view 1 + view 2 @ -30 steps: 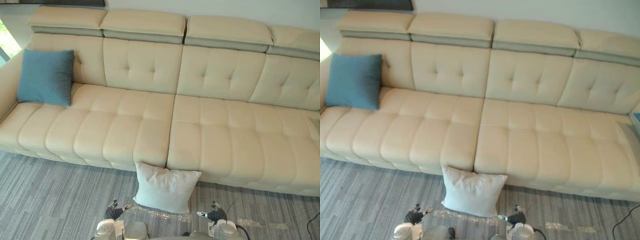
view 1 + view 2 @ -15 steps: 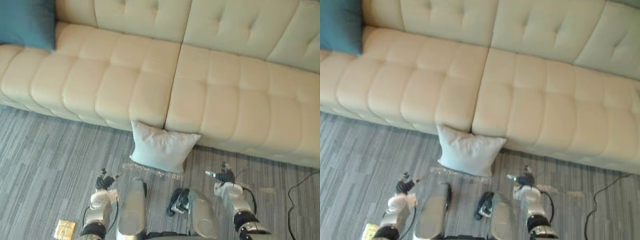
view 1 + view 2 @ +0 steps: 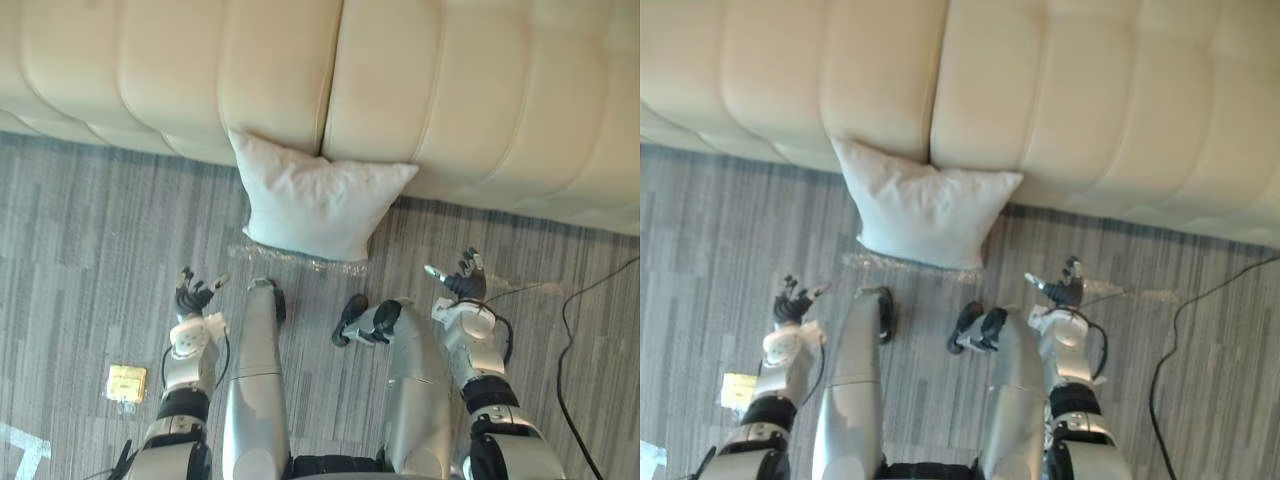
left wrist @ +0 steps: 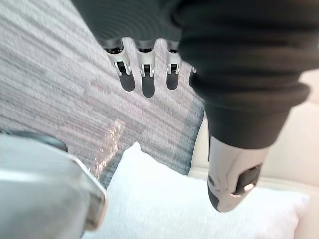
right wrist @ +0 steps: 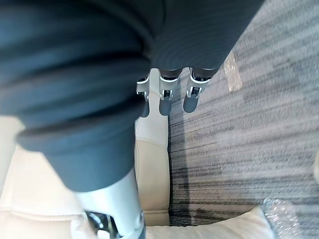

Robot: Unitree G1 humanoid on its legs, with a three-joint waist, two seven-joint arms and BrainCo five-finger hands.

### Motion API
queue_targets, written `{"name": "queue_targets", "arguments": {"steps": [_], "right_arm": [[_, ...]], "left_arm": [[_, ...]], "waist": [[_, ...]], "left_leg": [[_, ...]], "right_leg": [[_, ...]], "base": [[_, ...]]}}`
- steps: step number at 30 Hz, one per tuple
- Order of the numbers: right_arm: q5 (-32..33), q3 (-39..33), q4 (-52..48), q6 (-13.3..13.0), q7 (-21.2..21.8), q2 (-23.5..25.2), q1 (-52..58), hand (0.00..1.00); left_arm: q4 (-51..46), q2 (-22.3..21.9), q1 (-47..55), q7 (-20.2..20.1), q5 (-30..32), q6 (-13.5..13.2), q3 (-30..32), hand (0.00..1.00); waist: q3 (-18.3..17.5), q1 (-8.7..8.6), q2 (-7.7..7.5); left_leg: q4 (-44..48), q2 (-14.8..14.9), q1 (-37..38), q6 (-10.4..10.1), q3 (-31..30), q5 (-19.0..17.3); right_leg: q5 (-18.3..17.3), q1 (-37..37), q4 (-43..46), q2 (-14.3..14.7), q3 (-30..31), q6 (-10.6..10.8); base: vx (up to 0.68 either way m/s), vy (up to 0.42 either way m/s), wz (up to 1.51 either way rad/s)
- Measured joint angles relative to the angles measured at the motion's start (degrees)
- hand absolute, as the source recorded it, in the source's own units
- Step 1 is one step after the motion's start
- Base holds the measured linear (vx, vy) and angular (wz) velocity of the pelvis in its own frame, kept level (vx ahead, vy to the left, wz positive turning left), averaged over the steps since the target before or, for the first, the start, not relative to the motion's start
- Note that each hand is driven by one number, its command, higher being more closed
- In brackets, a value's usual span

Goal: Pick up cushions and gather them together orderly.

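A white cushion (image 3: 315, 205) stands on the grey striped carpet (image 3: 80, 250). Its far edge leans against the front of the cream sofa (image 3: 480, 90), right where the seam between two seat sections comes down. Its two far corners point out to the left and right along the sofa's base, and its near edge rests on the floor. Just in front of that near edge a thin, shiny, clear strip (image 3: 300, 262) lies across the carpet.

Both hands hang above the carpet on the near side of the cushion, one to either side of it, and neither touches it. The left hand (image 3: 192, 297) is near and to the left of the cushion's near left corner. Its fingers (image 4: 147, 79) are loosely straight and its thumb (image 4: 232, 179) is spread away from them, with nothing in its grasp. In the left wrist view the cushion (image 4: 189, 209) shows beyond the thumb, against the sofa.

The right hand (image 3: 462, 285) is near and to the right of the cushion's near right corner, a little closer to the sofa than the left hand. Its fingers (image 5: 192, 97) are also extended and its thumb (image 5: 114, 219) is held apart, holding nothing. The right wrist view shows a corner of the cushion (image 5: 224, 230) at its edge, clear of the fingers.

A small flat yellowish square (image 3: 126, 383) lies on the carpet near the robot, to the left of the left arm and well apart from the cushion.
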Motion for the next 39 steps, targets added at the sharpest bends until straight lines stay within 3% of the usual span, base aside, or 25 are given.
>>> {"name": "queue_targets", "arguments": {"steps": [11,18,27,39], "right_arm": [[3.80,-0.44,-0.40,-1.07,-1.67,0.26,-7.96,0.00],[5.65,-0.52,-0.41,-1.17,-3.72,1.90,-13.28,0.00],[8.17,-0.38,-3.14,-2.69,-4.58,2.45,-17.16,0.00],[11.18,0.05,-4.83,-3.44,-4.50,1.77,-23.39,0.00]], "left_arm": [[-4.06,-1.04,-9.68,2.22,0.97,0.13,0.07,0.00],[-7.96,-0.27,-15.17,7.25,0.97,0.00,0.21,0.00],[-7.99,-1.09,-22.37,10.33,0.86,0.03,-0.40,0.00],[-8.00,0.54,-29.00,8.39,-0.69,0.04,-4.63,0.00]], "waist": [[0.62,0.28,-0.41],[0.76,0.11,-0.66],[0.94,-0.79,-1.07],[0.97,-1.70,-1.26]], "left_leg": [[7.70,-1.85,-14.44,0.99,-0.30,-0.14],[9.85,-2.43,-21.42,1.32,-0.08,0.57],[10.58,-2.69,-23.64,1.55,0.04,0.77],[11.38,-1.48,-25.97,1.62,0.72,0.76]], "right_leg": [[-1.26,-14.09,8.76,-3.56,1.62,-0.05],[-0.95,-20.92,11.30,-4.97,2.05,-0.59],[-0.53,-23.30,11.76,-4.95,2.70,-0.98],[0.69,-26.86,11.72,-3.58,4.05,-0.49]], "base": [[-0.01,0.017,0.05],[-0.02,0.037,0.03],[0.00,0.022,0.00],[0.00,0.018,-0.09]]}}
